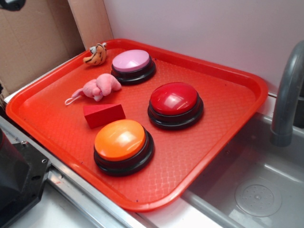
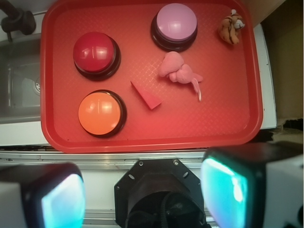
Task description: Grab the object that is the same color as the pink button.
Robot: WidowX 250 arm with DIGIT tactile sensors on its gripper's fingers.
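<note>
Pink and fuzzy, the small plush animal [image 1: 100, 87] lies on its side on the red tray [image 1: 228, 102], its thin loop string [image 1: 72, 99] trailing away from the body toward the tray's left rim. It sits just in front of the pink button [image 1: 132, 61], close to its black base though whether the two touch is hard to tell. The red wedge block [image 1: 103, 115] lies just beside the plush on the near side, apart from it by a narrow strip of tray. Past the wedge, closer to the front rim, stands the orange button [image 1: 121, 140]; the red button [image 1: 174, 99] stands to the right, between the orange one and the tray's far right corner. An orange striped tiger plush [image 1: 96, 54] sits near the tray's back left rim, just left of the pink button.

From the wrist view, the same plush [image 2: 176, 70] lies below the lilac dome [image 2: 176, 21], with the tiger [image 2: 231, 27] in the upper right corner of the tray [image 2: 142, 128]. The gripper [image 2: 147, 190] hangs outside the tray's near rim, well apart from every toy. Its two fingers [image 2: 223, 190] stand wide apart at the frame's bottom corners, with nothing held between them. A grey sink [image 1: 266, 190] with a curved faucet [image 1: 287, 95] adjoins the tray on the right.
</note>
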